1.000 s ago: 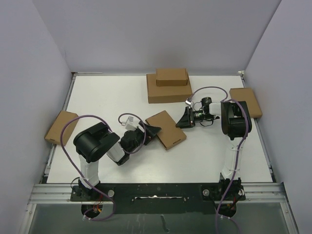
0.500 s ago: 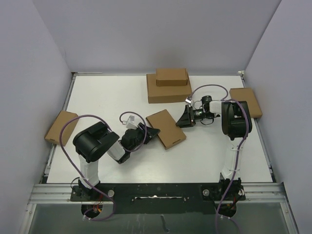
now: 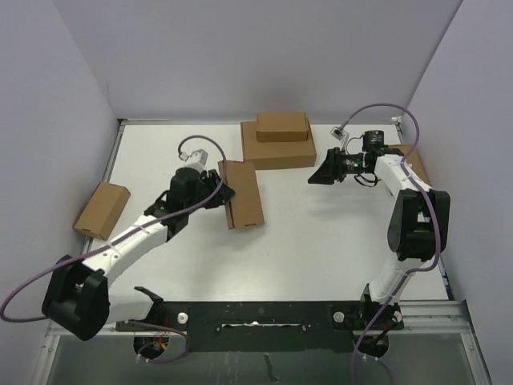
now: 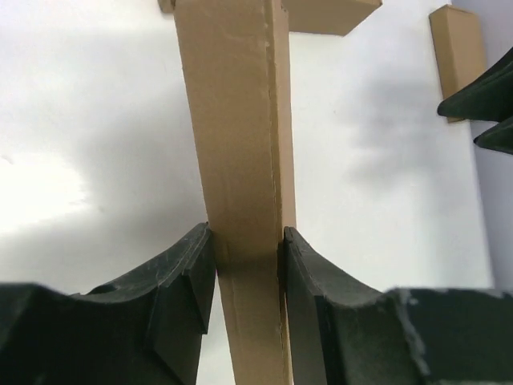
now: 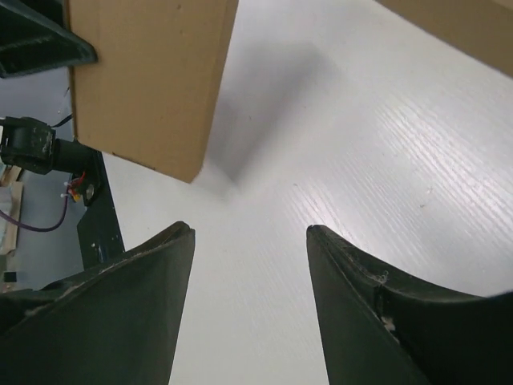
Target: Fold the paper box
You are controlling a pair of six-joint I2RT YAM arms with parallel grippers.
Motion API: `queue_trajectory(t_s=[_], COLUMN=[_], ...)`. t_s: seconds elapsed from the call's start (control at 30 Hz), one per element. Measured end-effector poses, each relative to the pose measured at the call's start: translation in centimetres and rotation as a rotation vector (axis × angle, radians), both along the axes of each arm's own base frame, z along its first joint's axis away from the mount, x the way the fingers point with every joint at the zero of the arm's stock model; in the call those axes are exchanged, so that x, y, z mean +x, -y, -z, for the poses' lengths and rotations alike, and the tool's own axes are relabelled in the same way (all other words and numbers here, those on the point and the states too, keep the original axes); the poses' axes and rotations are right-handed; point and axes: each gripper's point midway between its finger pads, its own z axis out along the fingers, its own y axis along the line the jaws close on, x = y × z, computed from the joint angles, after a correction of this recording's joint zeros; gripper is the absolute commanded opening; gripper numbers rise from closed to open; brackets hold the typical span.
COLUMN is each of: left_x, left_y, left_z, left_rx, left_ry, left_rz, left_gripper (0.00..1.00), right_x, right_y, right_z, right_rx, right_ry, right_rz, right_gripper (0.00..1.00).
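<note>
Cardboard first: left of centre, our left gripper point(image 3: 223, 192) pinches the paper box point(image 3: 244, 196) tight by its thin edge, apparently to carry it. At upper right, our right gripper point(image 3: 322, 173) hangs spread wide, holding nothing, seemingly out of the way.

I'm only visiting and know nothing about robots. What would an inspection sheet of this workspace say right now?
Surface: white table, faint grain in the close view.
Job's things: paper box, closed up and gripped by its edge.
Clutter: stacked boxes, two of them, at the back; left box at the table's left edge; right box partly hidden behind the right arm.
Grippers: left gripper shut on the paper box; right gripper open, holding nothing.
Cables: purple cables loop along both arms.
Surroundings: plain walls on three sides; no people seen.
</note>
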Motion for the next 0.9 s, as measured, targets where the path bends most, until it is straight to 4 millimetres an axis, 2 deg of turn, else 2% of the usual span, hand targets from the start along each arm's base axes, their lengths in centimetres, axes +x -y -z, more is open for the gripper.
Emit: queue_trajectory(t_s=[0.07, 0.13, 0.2, 0.27, 0.37, 0.5, 0.53, 0.57, 0.63, 0.77, 0.9], left_x=[0.4, 0.4, 0.2, 0.2, -0.3, -1.6, -2.0, -2.0, -1.9, -1.2, -2.2], left_y=[-0.8, -1.6, -2.3, -2.4, -1.5, -0.5, -0.6, -0.6, -0.6, 1.4, 2.8], left_z=[-3.7, -7.1, -9.0, -9.9, -8.5, -4.1, -2.2, -1.9, -0.8, 0.7, 1.8], left_rx=[0.141, 0.276, 0.4, 0.532, 0.743, 0.993, 1.096, 1.112, 1.195, 1.266, 1.264], left_ry=[0.062, 0.112, 0.123, 0.11, 0.072, -0.008, -0.045, -0.05, -0.074, -0.063, -0.065], left_rz=[0.055, 0.119, 0.179, 0.24, 0.349, 0.501, 0.558, 0.567, 0.598, 0.632, 0.687], left_gripper=[0.16, 0.16, 0.17, 0.18, 0.18, 0.18, 0.19, 0.22, 0.32, 0.58, 0.81], right_x=[-0.2, -0.3, -0.6, -0.8, -1.2, -1.7, -1.7, -1.7, -1.7, -1.6, -1.8], right_y=[-0.1, -0.2, -0.4, -0.4, -0.1, 0.6, 0.9, 1.0, 1.2, 1.5, 1.4], right_z=[-1.9, -2.9, -3.3, -3.1, -2.4, -1.7, -1.8, -1.8, -2.0, -2.1, -1.7], right_rx=[-0.001, -0.001, -0.001, 0.0, 0.001, 0.003, 0.004, 0.004, 0.005, 0.008, 0.009], right_ry=[0.059, 0.091, 0.104, 0.098, 0.075, 0.045, 0.043, 0.045, 0.05, 0.054, 0.044], right_rz=[-0.004, -0.005, -0.01, -0.01, 0.0, 0.024, 0.036, 0.038, 0.045, 0.051, 0.052], right_gripper=[0.59, 0.59, 0.59, 0.59, 0.59, 0.59, 0.59, 0.59, 0.59, 0.59, 0.59])
